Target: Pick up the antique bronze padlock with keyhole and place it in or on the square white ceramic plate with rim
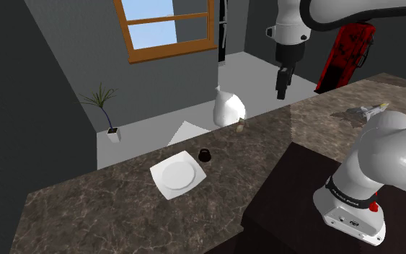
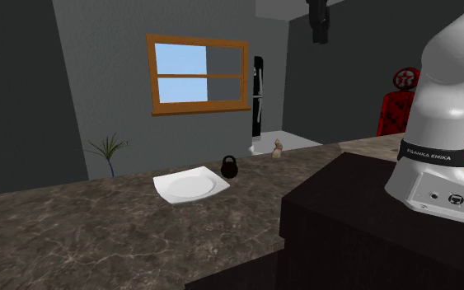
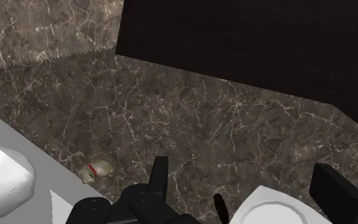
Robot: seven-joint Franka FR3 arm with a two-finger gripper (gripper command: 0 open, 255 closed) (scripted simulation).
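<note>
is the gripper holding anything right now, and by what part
Nothing is held: the gripper hangs open above the counter; the padlock sits beside the plate.

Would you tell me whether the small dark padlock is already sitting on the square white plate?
No, the small dark padlock stands on the dark marbled countertop beside the square white plate.

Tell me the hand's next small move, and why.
Probably bring the open hand down and toward the shoulder view's left, over the padlock: it hangs high above the counter, holding nothing, and the dark padlock sits beside the white plate's corner.
</note>
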